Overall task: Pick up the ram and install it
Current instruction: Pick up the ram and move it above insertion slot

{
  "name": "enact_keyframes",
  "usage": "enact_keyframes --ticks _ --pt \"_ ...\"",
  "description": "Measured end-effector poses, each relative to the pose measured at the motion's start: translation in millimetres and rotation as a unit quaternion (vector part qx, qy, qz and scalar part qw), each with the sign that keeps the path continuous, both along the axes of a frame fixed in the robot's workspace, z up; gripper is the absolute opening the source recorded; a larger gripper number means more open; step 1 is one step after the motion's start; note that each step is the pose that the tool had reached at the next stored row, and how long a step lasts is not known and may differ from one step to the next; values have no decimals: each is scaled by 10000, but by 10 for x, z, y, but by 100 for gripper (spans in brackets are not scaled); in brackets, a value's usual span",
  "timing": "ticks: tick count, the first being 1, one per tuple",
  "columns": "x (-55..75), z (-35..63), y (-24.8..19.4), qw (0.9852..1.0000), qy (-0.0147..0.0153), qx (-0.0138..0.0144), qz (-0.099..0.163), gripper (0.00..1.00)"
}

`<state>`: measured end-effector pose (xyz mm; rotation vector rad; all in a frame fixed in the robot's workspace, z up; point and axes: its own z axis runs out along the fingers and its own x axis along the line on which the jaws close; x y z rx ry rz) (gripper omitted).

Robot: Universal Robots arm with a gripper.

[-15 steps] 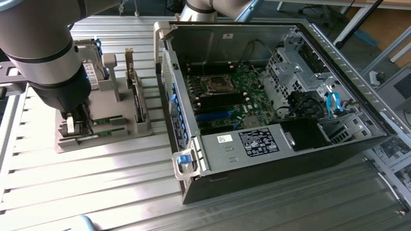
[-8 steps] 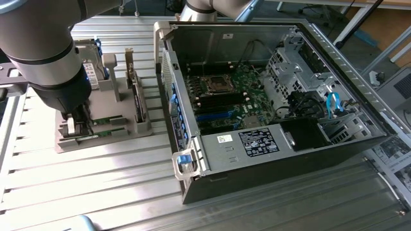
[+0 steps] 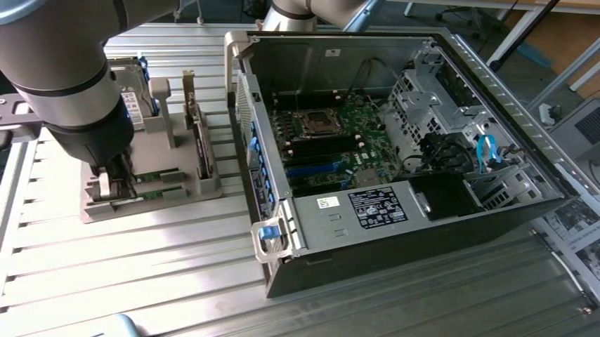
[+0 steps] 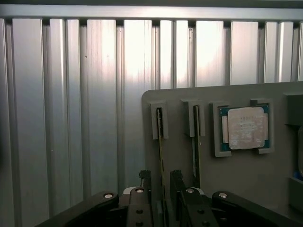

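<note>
Gripper (image 4: 160, 178) jaws stand wide, straddling the upright ram (image 4: 160, 123) in the grey holder (image 4: 236, 179) at the exterior view's lower left.

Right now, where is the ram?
The ram stands on edge in the grey holder, at the exterior view's left of the case, between the open hand's fingers.

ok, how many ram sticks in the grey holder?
2. Both stand on edge in the grey holder: one ram stick straddled by the open gripper, the other in the next slot, nearer the processor chip. Others may be hidden.
</note>
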<state>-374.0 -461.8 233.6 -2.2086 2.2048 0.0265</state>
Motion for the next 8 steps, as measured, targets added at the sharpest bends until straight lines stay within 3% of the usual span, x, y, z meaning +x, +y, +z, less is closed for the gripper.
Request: enact_keyframes --ticks 8 --pt "0 -25 0 10000 0 0 6 30"
